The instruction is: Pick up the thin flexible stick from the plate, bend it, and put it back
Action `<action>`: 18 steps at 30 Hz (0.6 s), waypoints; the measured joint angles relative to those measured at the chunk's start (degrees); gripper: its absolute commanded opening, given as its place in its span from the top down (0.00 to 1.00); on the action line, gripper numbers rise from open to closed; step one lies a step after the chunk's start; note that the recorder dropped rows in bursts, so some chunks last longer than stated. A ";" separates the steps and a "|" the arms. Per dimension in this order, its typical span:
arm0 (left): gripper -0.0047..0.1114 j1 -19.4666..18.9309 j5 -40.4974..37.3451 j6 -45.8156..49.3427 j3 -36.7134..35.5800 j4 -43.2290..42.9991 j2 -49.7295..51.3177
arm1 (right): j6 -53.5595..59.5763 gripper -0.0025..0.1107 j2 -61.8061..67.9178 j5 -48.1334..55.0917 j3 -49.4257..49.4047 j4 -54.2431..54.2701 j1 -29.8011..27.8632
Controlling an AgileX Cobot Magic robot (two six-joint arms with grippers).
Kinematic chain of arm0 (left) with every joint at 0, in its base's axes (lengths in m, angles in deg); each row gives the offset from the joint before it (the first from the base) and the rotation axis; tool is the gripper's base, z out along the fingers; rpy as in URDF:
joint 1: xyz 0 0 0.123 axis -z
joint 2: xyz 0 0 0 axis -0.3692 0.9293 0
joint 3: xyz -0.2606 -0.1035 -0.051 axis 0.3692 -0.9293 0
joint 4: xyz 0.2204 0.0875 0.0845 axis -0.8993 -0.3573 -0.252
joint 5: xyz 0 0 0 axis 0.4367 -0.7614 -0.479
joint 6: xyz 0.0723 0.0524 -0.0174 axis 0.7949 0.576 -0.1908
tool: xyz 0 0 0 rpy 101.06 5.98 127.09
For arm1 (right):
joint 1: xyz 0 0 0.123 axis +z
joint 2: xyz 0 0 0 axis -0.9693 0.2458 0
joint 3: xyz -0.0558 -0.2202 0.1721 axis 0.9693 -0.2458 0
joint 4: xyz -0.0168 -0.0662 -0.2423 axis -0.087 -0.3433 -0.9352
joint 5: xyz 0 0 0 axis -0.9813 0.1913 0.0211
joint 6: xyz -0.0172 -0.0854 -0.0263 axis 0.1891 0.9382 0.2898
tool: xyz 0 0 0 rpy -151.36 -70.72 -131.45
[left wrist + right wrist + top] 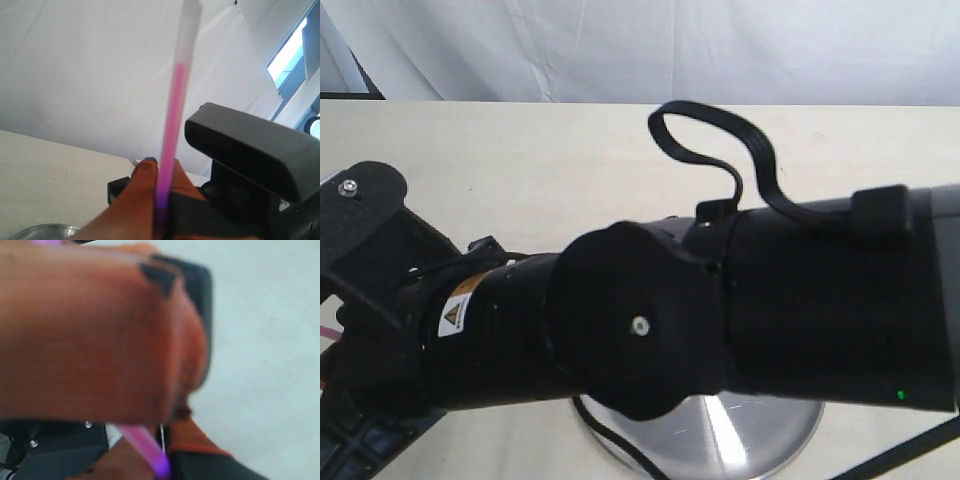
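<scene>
The thin pink stick point(175, 110) rises from my left gripper point(162, 172), whose orange fingers are shut on its lower part; its whitish far end is free. In the right wrist view, blurred, the stick point(145, 445) also runs between the orange fingers of my right gripper point(160, 455), which look shut on it. A large orange finger point(90, 330) fills most of that view, very close. The silver plate point(770, 435) shows only as an arc under the right arm; its rim point(45, 232) also peeks in the left wrist view. In the exterior view, the left gripper is out of sight, but the right gripper and a bit of the stick show at the left edge.
The black right arm point(790, 300) crosses the exterior view and covers most of the beige table point(520, 170). The left arm point(380, 300) is out of that view. A white cloth backdrop point(640, 50) hangs behind the table.
</scene>
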 measured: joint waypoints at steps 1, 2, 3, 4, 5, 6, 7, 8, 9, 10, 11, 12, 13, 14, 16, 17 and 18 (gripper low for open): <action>0.96 0.00 -0.12 0.00 0.00 0.00 0.00 | 0.00 0.99 0.00 0.12 0.00 -0.09 0.00; 0.96 0.00 -0.26 0.00 0.00 -0.12 0.00 | 0.00 0.99 0.00 0.37 0.00 -0.11 0.00; 0.96 0.00 -0.42 0.00 -0.09 -0.12 0.00 | 0.00 0.99 0.00 0.38 0.00 -0.11 0.00; 0.96 0.00 -0.69 0.00 -0.09 -0.12 0.00 | 0.00 0.99 -0.11 0.60 0.00 -0.11 0.00; 0.95 0.00 -0.84 0.00 -0.09 -0.12 0.00 | 0.00 0.99 -0.37 0.99 0.00 -0.11 0.00; 0.92 0.00 -0.92 -0.13 -0.09 -0.12 0.00 | 0.00 0.99 -0.64 1.43 0.00 -0.38 0.00; 0.89 0.00 -0.98 -0.27 -0.09 -0.12 0.00 | 0.00 0.99 -0.92 2.00 0.00 -0.77 0.00; 0.84 0.00 -0.98 -0.36 -0.09 -0.12 0.00 | -0.16 0.99 -1.19 2.73 0.00 -1.07 -0.10; 0.78 0.00 -0.98 -0.58 0.02 0.22 0.00 | -0.17 0.99 -1.64 3.86 0.00 -1.68 -0.22; 0.71 0.00 -0.87 -0.72 0.18 0.38 -0.24 | -0.28 0.99 -1.88 4.73 -0.32 -2.16 -0.44; 0.64 0.00 -0.75 -0.86 0.42 0.38 -0.27 | -0.42 0.99 -2.18 5.87 -0.60 -2.58 -0.60; 0.60 0.00 -0.61 -0.95 0.69 0.46 -0.37 | -0.54 0.99 -2.34 6.92 -0.78 -2.84 -0.78; 0.57 0.00 -0.61 -0.98 0.79 0.74 -0.37 | -0.67 0.99 -2.58 7.59 -0.87 -2.98 -0.87; 0.56 0.00 -0.61 -1.21 0.84 0.90 -0.37 | -0.77 0.99 -3.01 8.26 -0.90 -3.13 -1.13; 0.59 0.00 -1.07 -1.20 0.93 1.69 -0.37 | -0.94 0.99 -3.72 9.26 -0.90 -3.61 -1.13; 0.63 0.00 -1.23 -1.20 0.93 1.94 -0.37 | -0.94 0.99 -4.15 9.56 -0.90 -3.61 -1.13; 0.69 0.00 -1.53 -1.20 0.97 2.06 -0.37 | -0.94 0.99 -4.62 10.15 -0.90 -3.76 -1.13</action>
